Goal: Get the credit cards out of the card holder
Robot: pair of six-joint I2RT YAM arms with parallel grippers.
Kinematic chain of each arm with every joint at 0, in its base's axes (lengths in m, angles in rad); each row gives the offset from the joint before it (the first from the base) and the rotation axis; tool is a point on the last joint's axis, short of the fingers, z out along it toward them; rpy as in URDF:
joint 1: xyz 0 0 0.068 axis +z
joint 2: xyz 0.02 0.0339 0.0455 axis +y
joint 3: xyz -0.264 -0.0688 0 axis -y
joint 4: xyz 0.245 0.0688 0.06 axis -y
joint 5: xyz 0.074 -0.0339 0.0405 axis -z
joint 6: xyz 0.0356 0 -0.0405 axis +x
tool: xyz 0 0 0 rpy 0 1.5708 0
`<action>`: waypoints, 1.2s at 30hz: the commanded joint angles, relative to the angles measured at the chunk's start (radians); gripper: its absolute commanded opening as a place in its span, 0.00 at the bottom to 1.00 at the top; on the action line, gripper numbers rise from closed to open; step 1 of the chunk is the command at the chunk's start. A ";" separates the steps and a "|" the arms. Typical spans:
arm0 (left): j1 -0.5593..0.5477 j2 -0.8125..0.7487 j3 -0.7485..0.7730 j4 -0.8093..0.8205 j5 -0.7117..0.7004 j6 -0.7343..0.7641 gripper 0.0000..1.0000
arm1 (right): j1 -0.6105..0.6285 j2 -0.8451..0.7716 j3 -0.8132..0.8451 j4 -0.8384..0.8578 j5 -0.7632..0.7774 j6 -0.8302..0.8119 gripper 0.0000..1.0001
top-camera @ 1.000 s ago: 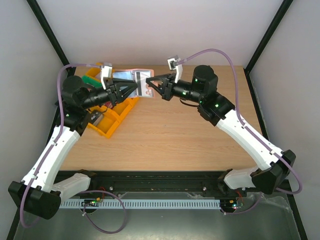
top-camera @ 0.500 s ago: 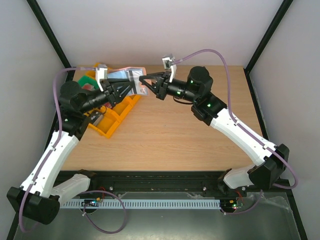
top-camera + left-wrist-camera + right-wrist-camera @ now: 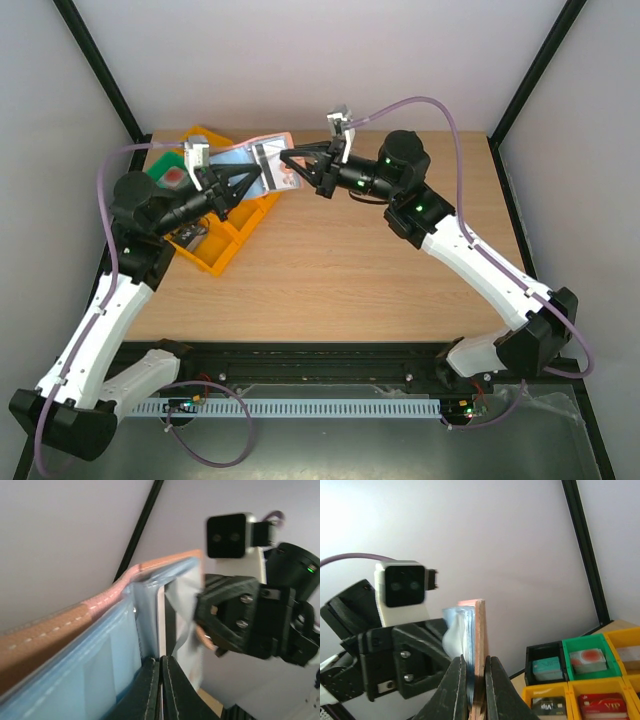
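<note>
The holder hangs in the air over the far left of the table, pinched between the two arms. The right pincer is clamped on its tan edge. The left pincer is closed tight on a thin pale edge at the holder's blue-lined mouth, which I take to be a card, though it could be the lining.

That is my first worry: if it has lining and not card, a pull will only tug the holder open or drag it away. The right grip sits on a narrow strip of the edge, so a hard pull could slip the holder free. Anything dropped here would likely fall among the trays just below. The two wrists are also very near each other and could knock together.

In the trays, a black bin holds a teal block, and the green bin beside it holds a white block with a red spot. The near yellow bins hold VIP cards.
</note>
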 commanded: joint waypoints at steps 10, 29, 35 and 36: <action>0.004 -0.110 -0.030 -0.151 0.262 0.229 0.02 | -0.107 -0.070 -0.080 -0.064 -0.062 0.012 0.02; 0.119 -0.141 -0.075 -0.175 0.263 0.269 1.00 | -0.116 -0.108 -0.034 0.002 -0.386 0.096 0.02; 0.119 -0.131 -0.102 -0.178 0.291 0.259 0.99 | -0.116 -0.127 -0.062 0.039 -0.433 0.121 0.02; 0.119 -0.130 -0.104 -0.181 0.291 0.262 0.99 | -0.116 -0.131 -0.062 0.039 -0.440 0.118 0.02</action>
